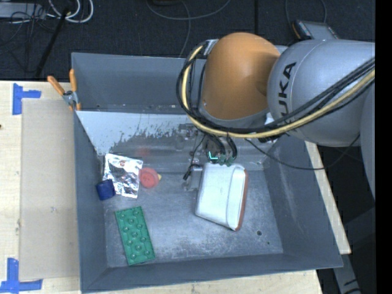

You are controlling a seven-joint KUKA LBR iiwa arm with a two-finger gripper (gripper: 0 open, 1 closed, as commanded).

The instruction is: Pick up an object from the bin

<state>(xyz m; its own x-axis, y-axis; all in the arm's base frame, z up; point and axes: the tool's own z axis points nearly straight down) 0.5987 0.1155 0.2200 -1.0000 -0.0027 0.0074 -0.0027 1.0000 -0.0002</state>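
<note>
Hanging under the arm's orange cover, the gripper (202,164) sits at the far left corner of a white flat box with a brown edge (220,196), which lies just nearside of it; whether it is spread or pressed together I cannot tell. Near on its left lies a small red round piece (149,177), then crinkled silver foil (124,173) touching a blue cap (105,190). A green studded plate (135,234) lies left and nearer. Bare bin floor (184,231) opens between plate and box.
</note>
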